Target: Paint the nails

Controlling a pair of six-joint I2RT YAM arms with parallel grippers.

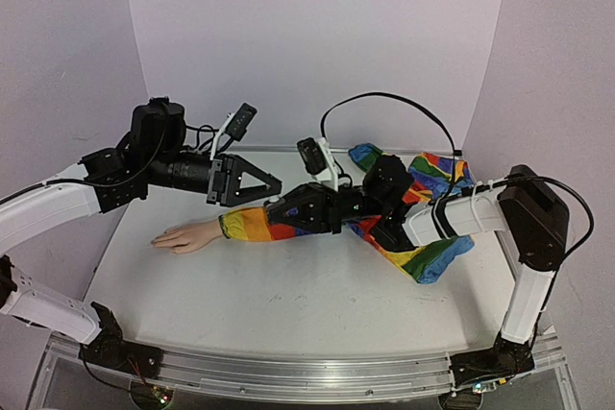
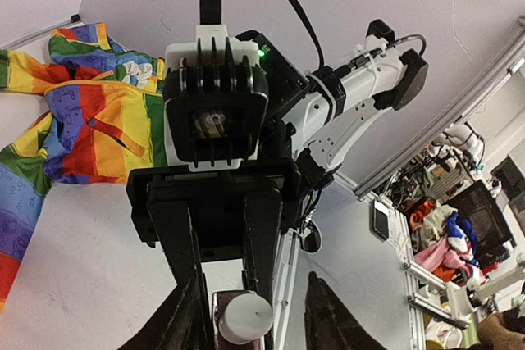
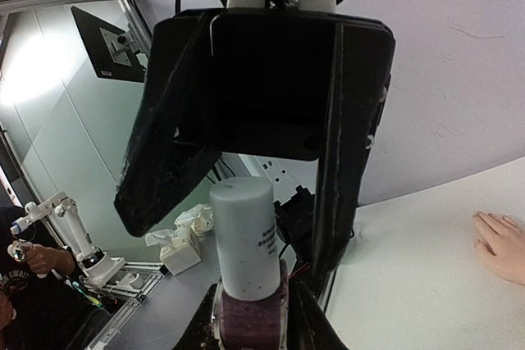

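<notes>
The pale mannequin hand (image 1: 184, 235) lies palm down on the white table, with its rainbow-striped sleeve (image 1: 252, 223) running right. Its fingers also show in the right wrist view (image 3: 499, 242); the nails are too small to make out. My right gripper (image 1: 281, 210) hovers over the sleeve, shut on a small purple polish bottle (image 3: 250, 321) with a tall white cap (image 3: 243, 235). My left gripper (image 1: 269, 184) faces it with its jaws open on either side of the cap (image 2: 244, 317), not touching it. Its black fingers (image 3: 344, 161) fill the right wrist view.
The rest of the rainbow cloth (image 1: 423, 228) is bunched at the back right under the right arm (image 1: 461, 213). Purple walls close in the table at the back and sides. An aluminium rail (image 1: 307, 372) runs along the near edge.
</notes>
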